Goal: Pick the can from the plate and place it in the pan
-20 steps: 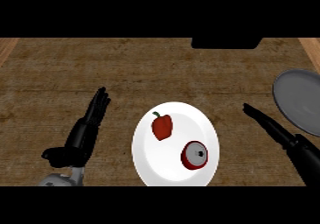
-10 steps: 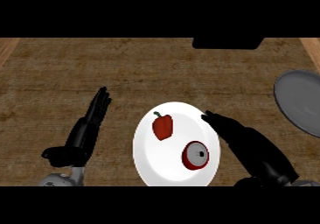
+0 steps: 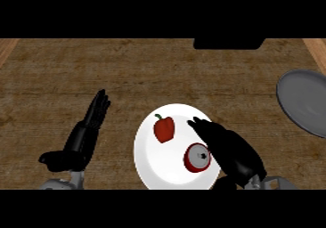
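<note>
A red can (image 3: pixel 197 157) with a grey lid lies on the white plate (image 3: pixel 152 169), toward its lower right. My right hand (image 3: pixel 226 145) hovers over the plate's right side with fingers straight, right beside the can and partly over it. It holds nothing. The grey pan (image 3: pixel 308 101) sits at the right edge of the counter, partly cut off. My left hand (image 3: pixel 87 129) rests open on the counter to the left of the plate, fingers pointing away.
A red bell pepper (image 3: pixel 164 128) with a green stem lies on the plate's upper left part. A dark object (image 3: pixel 229 43) sits at the counter's far edge. Wooden counter borders show at the far left and right.
My right hand has swung left from beside the pan to above the plate's right side, reaching the can. The left hand, can, pepper and pan have stayed put.
</note>
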`<state>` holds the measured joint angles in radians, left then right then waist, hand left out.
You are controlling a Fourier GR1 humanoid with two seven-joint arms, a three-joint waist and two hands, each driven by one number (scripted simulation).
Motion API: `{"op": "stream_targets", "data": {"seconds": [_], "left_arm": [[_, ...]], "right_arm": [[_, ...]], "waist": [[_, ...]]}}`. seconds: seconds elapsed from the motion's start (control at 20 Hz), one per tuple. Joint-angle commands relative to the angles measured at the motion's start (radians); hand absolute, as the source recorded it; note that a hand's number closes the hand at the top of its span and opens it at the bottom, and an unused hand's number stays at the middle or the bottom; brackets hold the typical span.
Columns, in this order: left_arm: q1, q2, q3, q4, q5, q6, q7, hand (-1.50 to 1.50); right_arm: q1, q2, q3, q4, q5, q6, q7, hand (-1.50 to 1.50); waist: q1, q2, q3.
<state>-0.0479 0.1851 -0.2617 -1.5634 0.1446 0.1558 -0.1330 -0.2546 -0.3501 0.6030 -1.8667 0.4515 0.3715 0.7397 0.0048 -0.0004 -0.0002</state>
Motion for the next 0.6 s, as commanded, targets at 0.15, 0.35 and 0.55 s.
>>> {"op": "stream_targets", "data": {"seconds": [0.15,0.35,0.55], "left_arm": [[0.000,-0.046,0.013,0.006,-0.050,-0.008,0.016,0.00],[-0.036,-0.049,0.060,0.037,-0.046,-0.036,0.018,0.00],[-0.010,-0.050,0.084,-0.005,-0.051,-0.076,0.032,0.00]], "right_arm": [[0.020,0.038,-0.124,-0.032,0.009,0.101,0.005,-1.50],[0.143,0.056,-0.068,0.050,0.133,-0.024,-0.174,-1.50],[0.066,0.141,-0.127,0.111,0.146,0.053,-0.146,-1.50]], "waist": [[-0.005,0.000,0.000],[-0.007,0.000,0.000],[-0.004,0.000,0.000]]}}
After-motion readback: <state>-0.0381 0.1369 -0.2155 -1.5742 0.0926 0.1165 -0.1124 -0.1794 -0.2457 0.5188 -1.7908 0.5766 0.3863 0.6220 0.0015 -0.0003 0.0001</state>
